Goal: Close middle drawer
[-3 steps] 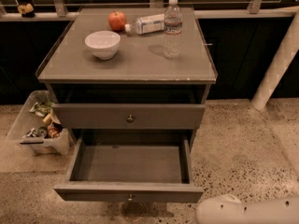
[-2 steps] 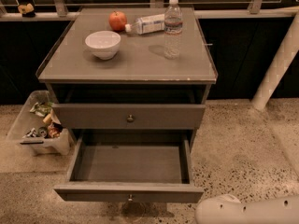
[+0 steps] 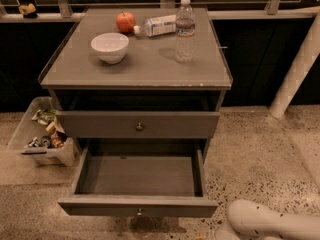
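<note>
Office-like room, I'd say, speckled terrazzo floor (image 3: pixel 260 144), grey drawer cabinet (image 3: pixel 100 125), apple (image 3: pixel 125 21) and water bottle (image 3: pixel 184 31) on its worktop (image 3: pixel 150 66), clutter bin (image 3: pixel 25 129) beside, my pincer out of sight.

Only a white, rounded arm segment (image 3: pixel 272 223) shows, lying low in the bottom right corner and running off the right edge, small dark holes dotting its shell; the gripper's jaws are out of view

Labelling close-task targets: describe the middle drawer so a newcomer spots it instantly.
Find the grey cabinet left of the white arm at bottom right, whose gripper is out of view. The middle drawer is the one pulled far out beneath the top drawer. Unlike that taller front, its panel is low and its empty inside shows.
</note>
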Available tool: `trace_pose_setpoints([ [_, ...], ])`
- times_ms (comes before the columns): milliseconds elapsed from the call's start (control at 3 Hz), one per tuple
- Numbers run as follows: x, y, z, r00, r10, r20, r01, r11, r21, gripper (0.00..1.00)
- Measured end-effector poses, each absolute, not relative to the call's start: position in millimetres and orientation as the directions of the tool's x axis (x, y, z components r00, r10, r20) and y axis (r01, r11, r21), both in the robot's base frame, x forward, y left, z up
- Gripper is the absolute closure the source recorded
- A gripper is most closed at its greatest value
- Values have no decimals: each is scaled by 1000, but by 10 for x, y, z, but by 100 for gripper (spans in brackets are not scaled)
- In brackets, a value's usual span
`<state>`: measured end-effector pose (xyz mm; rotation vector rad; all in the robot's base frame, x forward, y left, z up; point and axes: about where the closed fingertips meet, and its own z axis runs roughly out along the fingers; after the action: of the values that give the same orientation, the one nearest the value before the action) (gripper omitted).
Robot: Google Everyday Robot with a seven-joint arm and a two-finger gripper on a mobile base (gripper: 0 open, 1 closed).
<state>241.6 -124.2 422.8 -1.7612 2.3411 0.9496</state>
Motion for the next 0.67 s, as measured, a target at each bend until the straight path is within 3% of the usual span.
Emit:
trace_pose_setpoints([
  [333,2761,-1289,4326,-214,-829,-517,-944,39,328,0],
  [667,2818,-1299,4341,-136,-828,-544,-961,-24,276,0],
])
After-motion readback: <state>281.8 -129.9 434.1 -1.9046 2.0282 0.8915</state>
